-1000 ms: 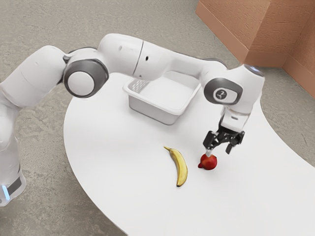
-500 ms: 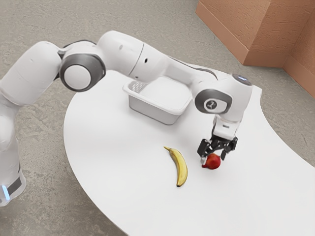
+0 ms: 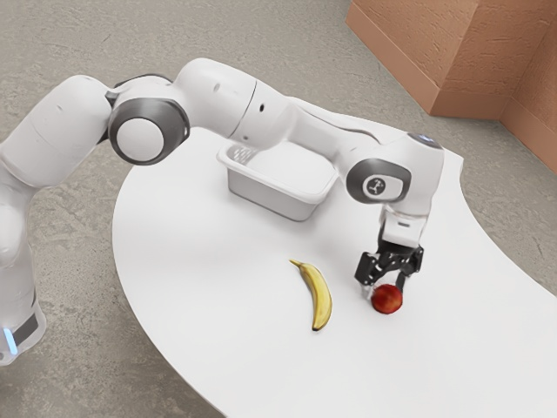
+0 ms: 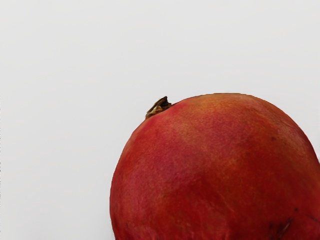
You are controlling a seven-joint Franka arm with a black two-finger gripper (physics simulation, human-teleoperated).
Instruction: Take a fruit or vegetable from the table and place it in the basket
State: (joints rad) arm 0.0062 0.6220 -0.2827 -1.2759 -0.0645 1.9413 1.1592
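The red fruit (image 3: 387,300) is being lined up for grasping!
Well apart from the basket (image 3: 265,194), it is overhung by the gripper (image 3: 385,288), fingers spread; centring, then closing, is called for next.

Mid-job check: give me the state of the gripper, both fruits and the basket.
Black two-finger gripper: open, jaws apart, low at the red fruit.
Round red fruit with a brown stub: whole, outside the basket.
Yellow curved banana: whole, unpeeled, lying on the table.
White rectangular plastic basket: upright, open-topped, no fruit in the part of its inside that shows; the arm hides some of it.
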